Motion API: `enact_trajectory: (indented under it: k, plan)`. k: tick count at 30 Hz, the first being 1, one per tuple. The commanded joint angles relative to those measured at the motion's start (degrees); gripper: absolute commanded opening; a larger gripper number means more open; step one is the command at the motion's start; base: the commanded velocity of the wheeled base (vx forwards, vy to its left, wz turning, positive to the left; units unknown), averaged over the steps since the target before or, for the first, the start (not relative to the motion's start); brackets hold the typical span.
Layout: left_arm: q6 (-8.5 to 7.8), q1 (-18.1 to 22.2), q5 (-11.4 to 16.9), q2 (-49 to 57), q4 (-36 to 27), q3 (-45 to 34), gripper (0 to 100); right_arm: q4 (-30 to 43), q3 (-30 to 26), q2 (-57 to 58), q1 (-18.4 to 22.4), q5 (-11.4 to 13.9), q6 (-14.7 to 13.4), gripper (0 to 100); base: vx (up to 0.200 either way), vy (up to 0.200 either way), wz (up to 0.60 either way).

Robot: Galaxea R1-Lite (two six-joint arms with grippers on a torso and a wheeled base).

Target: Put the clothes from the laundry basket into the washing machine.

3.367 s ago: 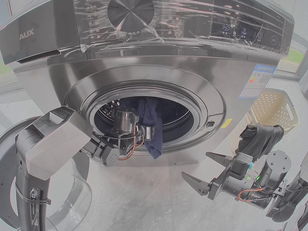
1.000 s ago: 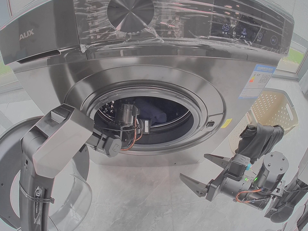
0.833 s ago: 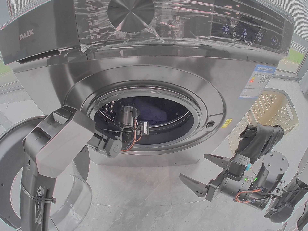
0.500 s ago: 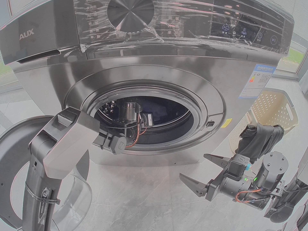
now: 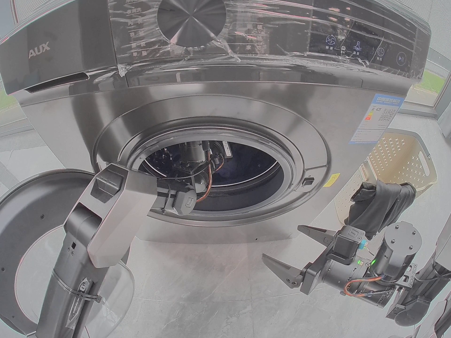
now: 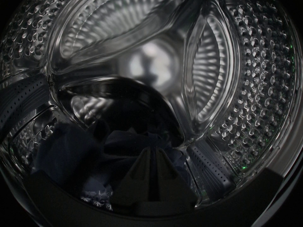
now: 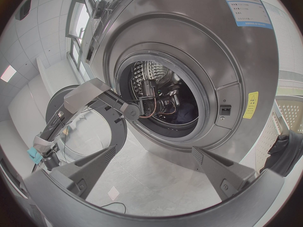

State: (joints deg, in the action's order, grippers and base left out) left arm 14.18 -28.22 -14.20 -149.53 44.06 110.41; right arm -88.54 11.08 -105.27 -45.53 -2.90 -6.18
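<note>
Inside the drum (image 6: 252,63) of the washing machine (image 5: 225,99), the left tool (image 6: 153,150) has its fingers pressed together, and no fold can be seen between them. A dark blue garment (image 6: 72,148) lies bunched on the drum's floor just beyond and below the tips, so this piece looks delivered.

What remains is a black garment (image 5: 383,203) draped over the near rim of the laundry basket (image 5: 413,163), which stands to the right of the machine. Its long axis hangs roughly downward across the rim. The right tool (image 5: 284,241) is spread wide and empty above the floor (image 5: 211,278), pointing toward the machine's front. The garment therefore lies behind it, near that arm's wrist. The right arm is plainly the nearer one, though it would probably need to draw back and turn to face the cloth.

Bare floor gives room in front of the machine. The left forearm fills the left part of the round opening, with the open door (image 5: 28,212) beside it.
</note>
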Motion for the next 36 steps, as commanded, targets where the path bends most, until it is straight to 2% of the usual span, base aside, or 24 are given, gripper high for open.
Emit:
enact_trajectory:
  k: [1, 8, 9, 12, 18, 21, 22, 24, 26, 28, 29, 36]
  plan:
    - [-0.03, 0.3, -0.7, -5.1, 0.8, 4.2, 0, -0.1, 0.0, -0.4, 0.0, 0.0, -0.2, 100, 0.000, 0.000, 0.00]
    - [0.06, 0.2, -0.7, -4.6, 0.4, 4.2, 0, -0.1, 0.0, -0.4, 0.0, 0.0, -0.2, 100, 0.000, 0.000, 0.00]
    - [0.06, 0.2, -0.7, -4.5, 0.3, 4.2, 100, -0.1, 0.0, -0.4, 0.0, 0.0, -0.2, 100, 0.000, 0.000, 0.00]
    - [0.15, -0.2, -0.8, -2.3, 0.1, 3.9, 100, -0.1, 0.0, -0.4, 0.0, 0.0, -0.2, 100, 0.000, 0.000, 0.00]
    - [-0.64, -2.2, -0.8, 7.1, 0.4, -11.0, 100, 0.0, -0.1, -0.3, 0.0, 0.0, -0.2, 100, 0.000, 0.000, 0.00]
    - [-2.66, -2.5, -0.8, 10.3, 0.7, -16.1, 100, -0.1, -0.1, -0.3, 0.1, 0.0, -0.2, 100, 0.000, 0.000, 0.00]
    - [-4.69, -2.5, -0.8, 12.3, 1.0, -19.5, 100, -0.1, -0.1, -0.3, 0.1, 0.0, -0.2, 100, 0.000, 0.000, 0.00]
    - [-6.79, -2.7, -0.8, 14.3, 2.5, -24.4, 100, -0.1, -0.1, -0.3, 0.1, 0.0, -0.2, 100, 0.000, 0.000, 0.00]
    - [-7.41, -3.4, -0.8, 15.5, 4.5, -28.2, 100, -0.1, -0.1, -0.3, 0.1, 0.0, -0.2, 100, 0.000, 0.000, 0.00]
    - [-7.50, -4.0, -0.8, 15.9, 5.6, -30.3, 100, -0.1, -0.1, -0.3, 0.1, 0.0, -0.2, 100, 0.000, 0.000, 0.00]
    - [-7.50, -5.3, -0.8, 17.1, 8.4, -34.8, 100, -0.1, -0.2, -0.3, 0.1, -0.1, -0.2, 100, 0.000, 0.000, 0.00]
    - [-7.59, -9.6, -0.7, 21.9, 16.4, -50.1, 100, 0.0, -0.8, 0.0, 0.1, -0.1, -0.3, 100, 0.000, 0.000, 0.00]
